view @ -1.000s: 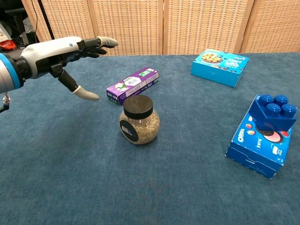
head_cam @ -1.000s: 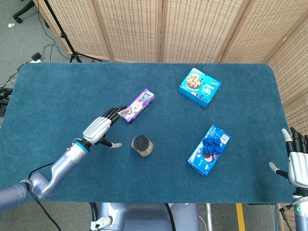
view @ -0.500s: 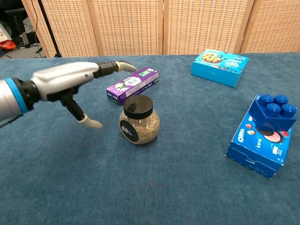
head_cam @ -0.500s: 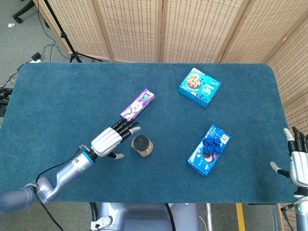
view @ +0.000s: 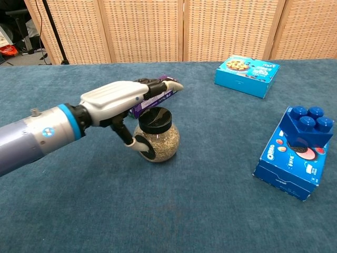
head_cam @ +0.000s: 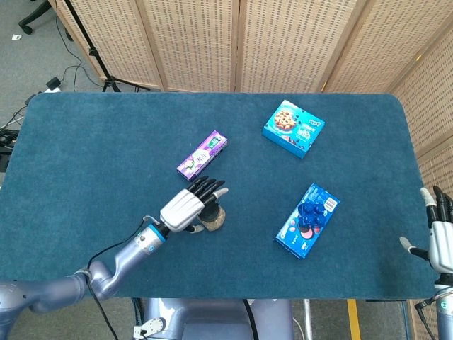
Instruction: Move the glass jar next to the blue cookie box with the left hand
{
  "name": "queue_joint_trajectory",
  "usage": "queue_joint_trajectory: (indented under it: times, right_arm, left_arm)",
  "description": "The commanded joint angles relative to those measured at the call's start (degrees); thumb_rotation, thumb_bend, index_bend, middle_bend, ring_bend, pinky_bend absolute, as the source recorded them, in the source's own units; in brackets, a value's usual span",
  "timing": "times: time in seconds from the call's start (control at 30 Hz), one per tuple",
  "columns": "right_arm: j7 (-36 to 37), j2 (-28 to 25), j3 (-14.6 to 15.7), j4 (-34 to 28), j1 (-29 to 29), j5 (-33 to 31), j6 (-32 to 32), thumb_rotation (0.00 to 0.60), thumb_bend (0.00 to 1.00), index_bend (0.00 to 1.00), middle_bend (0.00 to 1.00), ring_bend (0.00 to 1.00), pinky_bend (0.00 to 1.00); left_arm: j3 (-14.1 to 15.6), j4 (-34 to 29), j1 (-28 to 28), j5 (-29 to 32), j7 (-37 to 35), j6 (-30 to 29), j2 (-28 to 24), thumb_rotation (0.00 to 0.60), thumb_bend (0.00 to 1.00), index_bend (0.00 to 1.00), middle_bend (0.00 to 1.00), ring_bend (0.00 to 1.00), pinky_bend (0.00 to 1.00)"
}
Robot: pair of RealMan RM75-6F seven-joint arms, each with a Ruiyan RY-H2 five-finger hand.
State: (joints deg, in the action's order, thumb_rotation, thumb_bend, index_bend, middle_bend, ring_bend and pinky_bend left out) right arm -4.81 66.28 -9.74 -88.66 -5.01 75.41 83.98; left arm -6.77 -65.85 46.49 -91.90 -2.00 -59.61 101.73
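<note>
A: Where is the glass jar [view: 156,137] sitting?

B: On the blue felt-like table [head_cam: 106,156], right under the left hand [head_cam: 186,207]. It is a squat, rounded jar of clear glass with a flat black lid and grainy tan filling.

A: Is the hand gripping it?

B: Not clearly. The fingers [view: 158,87] are stretching out together over the lid, while the thumb is curling against the jar's near side. I cannot tell whether they are actually clamping it.

A: What is lying beyond the fingertips?

B: A long purple carton [head_cam: 202,154], just past them. Further out, a glossy light-blue cookie box [head_cam: 293,128] is lying flat, well apart from the jar.

A: And off to the fingers' right?

B: A blue cookie pack [view: 294,158] with a knobbly blue plastic brick [view: 305,125] resting on it.

A: The right hand [head_cam: 440,234]?

B: It is hanging at the table's right edge, fingers apart, holding nothing.
</note>
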Motion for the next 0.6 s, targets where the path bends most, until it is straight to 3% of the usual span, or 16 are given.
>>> queue_joint_trajectory:
  times: [0.03, 0.6]
  right_arm:
    - [0.3, -0.1, -0.2, 0.2, -0.1, -0.4, -0.3, 0.600, 0.00, 0.00, 0.00, 0.00, 0.00]
    - [2.6, -0.7, -1.2, 1.0, -0.2, -2.4, -1.3, 0.600, 0.00, 0.00, 0.00, 0.00, 0.00]
  left_arm:
    - [-2.2, 3.5, 2.2, 1.8, 1.8, 1.3, 2.9, 0.600, 0.00, 0.00, 0.00, 0.00, 0.00]
    - [-6.1, 20.4, 12.5, 4.7, 4.8, 7.7, 11.7, 0.600, 0.00, 0.00, 0.00, 0.00, 0.00]
